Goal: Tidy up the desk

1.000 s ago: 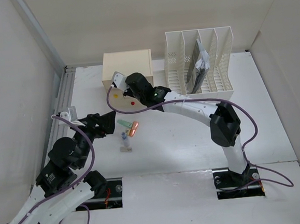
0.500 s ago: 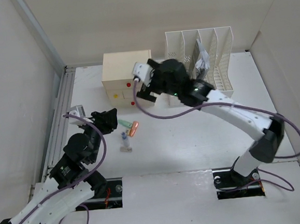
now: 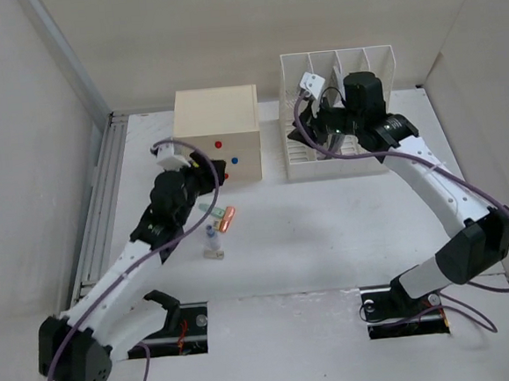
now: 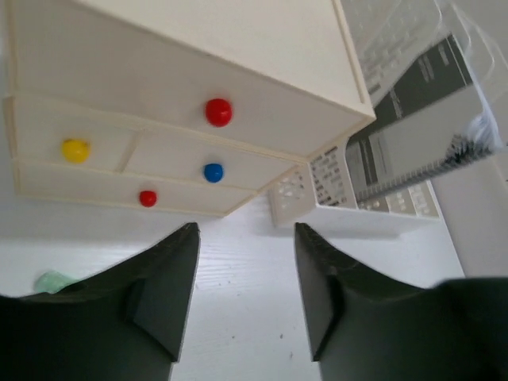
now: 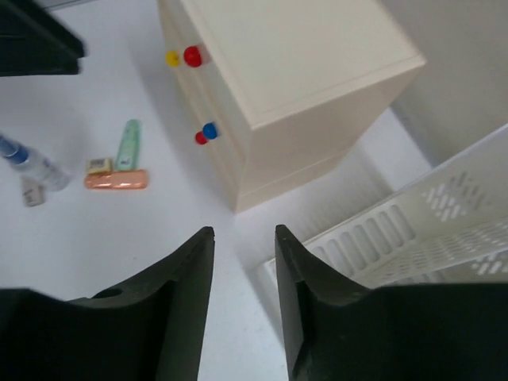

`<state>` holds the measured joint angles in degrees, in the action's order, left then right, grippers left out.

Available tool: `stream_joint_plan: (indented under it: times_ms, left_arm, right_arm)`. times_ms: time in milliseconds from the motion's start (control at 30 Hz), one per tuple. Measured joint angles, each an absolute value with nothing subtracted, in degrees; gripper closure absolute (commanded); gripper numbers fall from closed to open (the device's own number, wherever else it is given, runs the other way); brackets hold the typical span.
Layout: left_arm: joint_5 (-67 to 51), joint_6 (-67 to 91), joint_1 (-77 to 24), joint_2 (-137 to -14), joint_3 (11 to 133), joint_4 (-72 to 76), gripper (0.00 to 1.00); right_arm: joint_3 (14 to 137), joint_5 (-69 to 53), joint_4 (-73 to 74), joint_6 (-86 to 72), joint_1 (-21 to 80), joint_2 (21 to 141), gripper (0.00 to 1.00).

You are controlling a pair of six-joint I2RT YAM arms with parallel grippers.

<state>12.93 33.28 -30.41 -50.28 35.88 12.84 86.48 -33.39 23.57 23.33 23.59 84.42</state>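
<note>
Small orange capsule-shaped tube (image 3: 228,218) lies on wide flat white desk (image 3: 328,229) just beside L gripper (image 3: 207,175), jaws spread & empty; R gripper (image 5: 244,234), likewise spread, well apart.

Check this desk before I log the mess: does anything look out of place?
Yes. A green tube, an orange oblong item and a small bottle lie loose in a cluster on the desk in front of the drawer box, not put away.
</note>
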Motion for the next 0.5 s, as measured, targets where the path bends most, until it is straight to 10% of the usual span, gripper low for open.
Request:
stream_joint_plan:
  times_ms: [233, 500]
  left_arm:
    - [-13.72, 32.29, -17.76, -63.88, 48.53, 17.61, 0.35]
    - [-24.93, 36.49, -9.67, -53.34, 34.76, 26.35, 0.47]
  right_arm:
    - [83.37, -39.00, 23.09, 21.80, 21.02, 80.64, 0.52]
    - [82.24, -41.98, 21.39, 20.75, 20.97, 77.78, 0.52]
